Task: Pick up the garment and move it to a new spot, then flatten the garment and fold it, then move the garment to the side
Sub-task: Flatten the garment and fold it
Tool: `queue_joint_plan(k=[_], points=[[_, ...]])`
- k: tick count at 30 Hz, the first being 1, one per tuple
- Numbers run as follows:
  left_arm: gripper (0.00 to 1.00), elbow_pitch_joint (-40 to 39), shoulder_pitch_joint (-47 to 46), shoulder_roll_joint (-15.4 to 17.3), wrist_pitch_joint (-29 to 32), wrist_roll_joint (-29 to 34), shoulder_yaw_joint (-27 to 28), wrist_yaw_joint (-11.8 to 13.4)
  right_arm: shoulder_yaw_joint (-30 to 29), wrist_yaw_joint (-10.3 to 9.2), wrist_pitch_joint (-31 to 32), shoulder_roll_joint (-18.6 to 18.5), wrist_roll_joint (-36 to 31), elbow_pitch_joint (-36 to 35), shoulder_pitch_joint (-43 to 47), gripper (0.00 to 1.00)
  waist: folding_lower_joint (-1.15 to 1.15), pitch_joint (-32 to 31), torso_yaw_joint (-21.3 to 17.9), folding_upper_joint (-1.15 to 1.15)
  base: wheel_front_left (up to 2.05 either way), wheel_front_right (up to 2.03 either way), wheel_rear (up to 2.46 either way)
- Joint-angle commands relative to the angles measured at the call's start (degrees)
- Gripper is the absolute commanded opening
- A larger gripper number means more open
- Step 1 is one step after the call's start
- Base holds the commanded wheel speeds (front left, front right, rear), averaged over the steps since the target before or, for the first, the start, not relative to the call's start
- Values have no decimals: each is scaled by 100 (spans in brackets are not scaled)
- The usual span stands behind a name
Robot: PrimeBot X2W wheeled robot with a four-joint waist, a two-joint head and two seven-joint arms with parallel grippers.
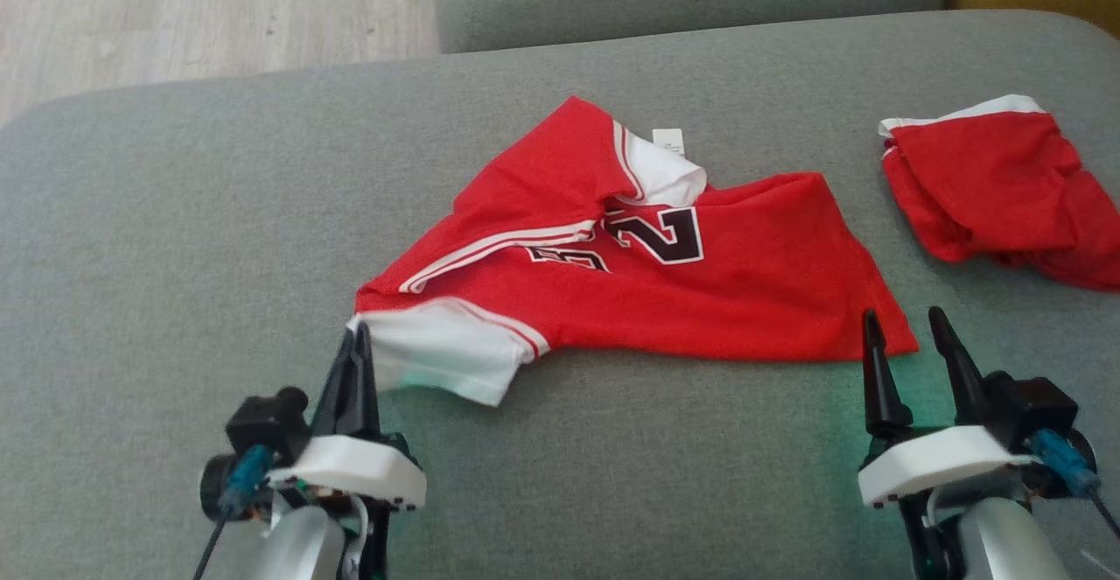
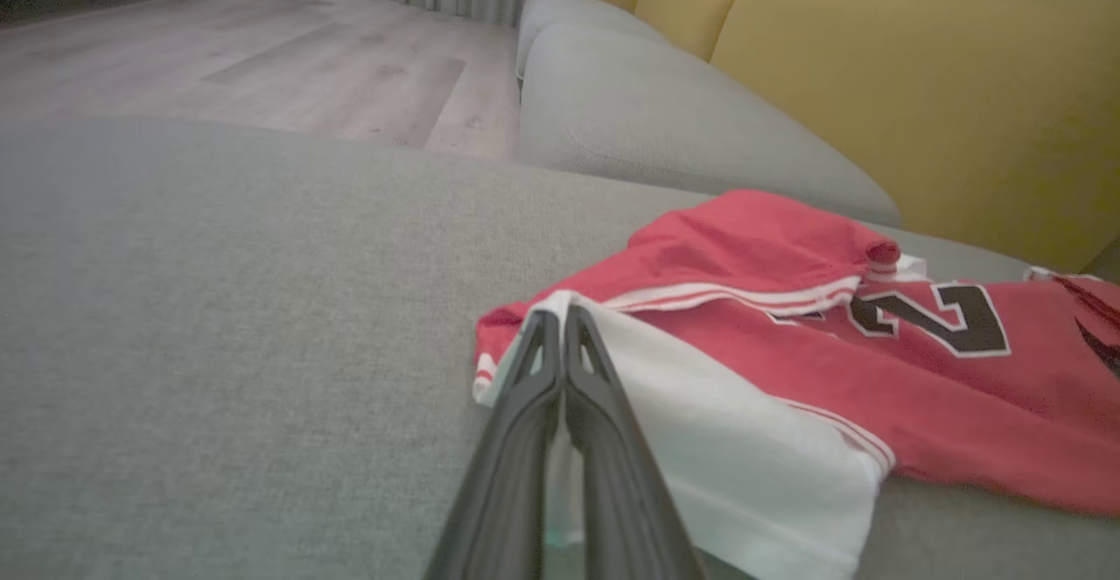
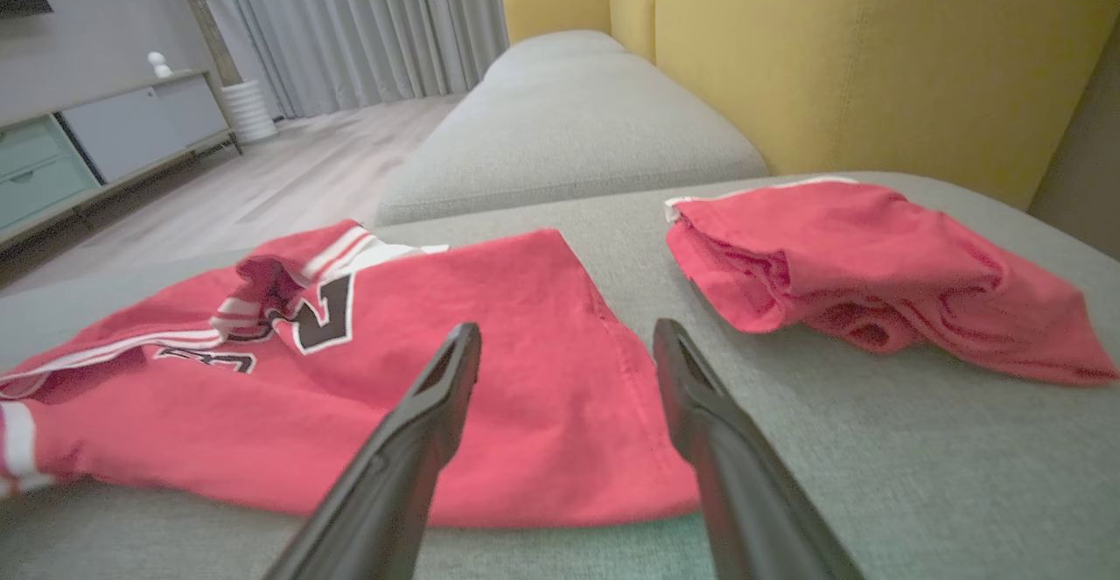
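A: Status of the red jersey with white sleeves and black numerals (image 1: pixel 700 300)?
B: It lay rumpled mid-cushion on the grey fabric sofa seat (image 1: pixel 175 256), one shoulder flopped over the print. Not flattened, not folded.
A: Claws?
B: The left gripper (image 1: pixel 357 335) was pressed together on the white sleeve's corner. The right gripper (image 1: pixel 906 331) stood spread at the hem corner, holding nothing.
A: Remaining?
B: Judged early: flattening, folding, setting aside. Relocation: could not tell. A crumpled red cloth with white trim (image 1: pixel 997 186) sat apart, rightward.
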Motion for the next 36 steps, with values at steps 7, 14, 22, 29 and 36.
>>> queue_joint_plan(k=[7, 14, 22, 29, 36], points=[[0, -755, -181, 36, -324, 45, 300, -90, -71, -5, 243, -32, -89, 228, -377, 100, 0, 45, 88, 0, 0, 0, 0], [0, -1094, -100, 10, -341, 152, 366, -135, -421, -5, 546, -32, -18, 836, -589, 100, 0, 113, 132, 0, 0, 0, 0], [0, -1226, -71, -11, -342, 231, 348, -250, -470, -5, 779, -32, 225, 1649, -955, 100, 0, 195, 191, 0, 0, 0, 0], [0, -1247, -95, -21, -343, 261, 356, -266, -217, -5, 1060, -32, 481, 2233, -1170, 100, 0, 230, 220, 0, 0, 0, 0], [0, -1249, -112, -25, -343, 283, 405, -275, 120, -5, 1012, -32, 746, 2399, -1294, 0, 0, 201, 205, 0, 0, 0, 0]])
